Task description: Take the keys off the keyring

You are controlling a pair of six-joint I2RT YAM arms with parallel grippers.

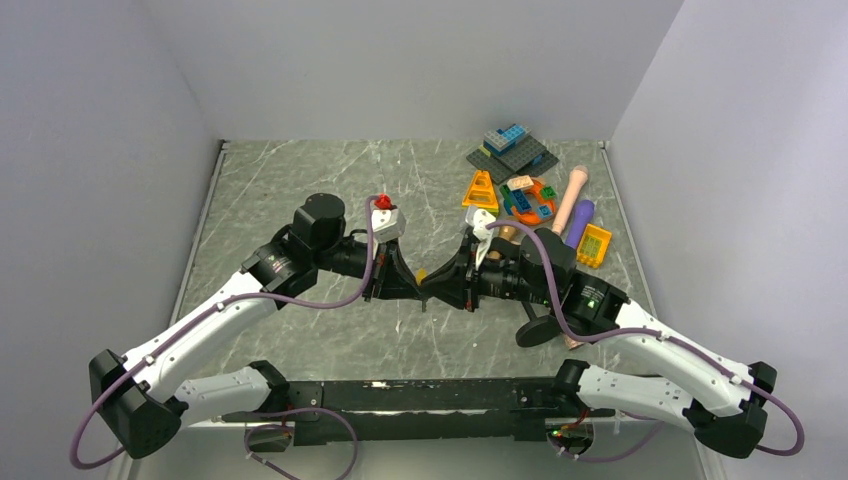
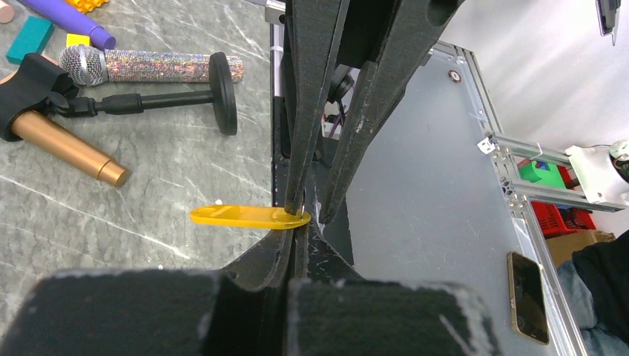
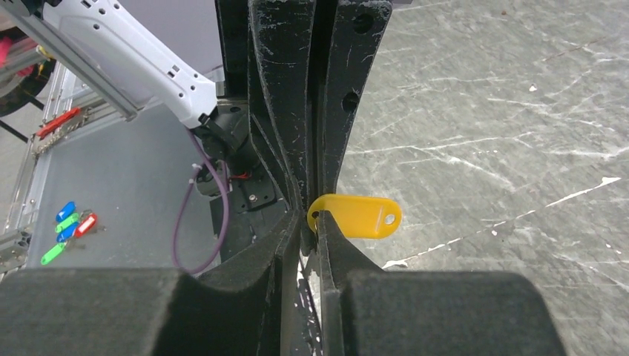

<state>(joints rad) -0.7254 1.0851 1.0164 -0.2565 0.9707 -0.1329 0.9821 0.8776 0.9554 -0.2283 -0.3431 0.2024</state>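
Over the marble table (image 1: 300,180) both arms reach inward and high, and they meet tip to tip at the middle, so neither one is nearer. The left gripper (image 2: 295,241) has its fingers pressed together; what is between them is hidden. The right gripper (image 3: 313,233) is clenched on one end of the yellow key tag (image 3: 360,216). The tag is tilted, with its long axis across the grippers' line, pointing away from the bases. The keyring cannot be seen.
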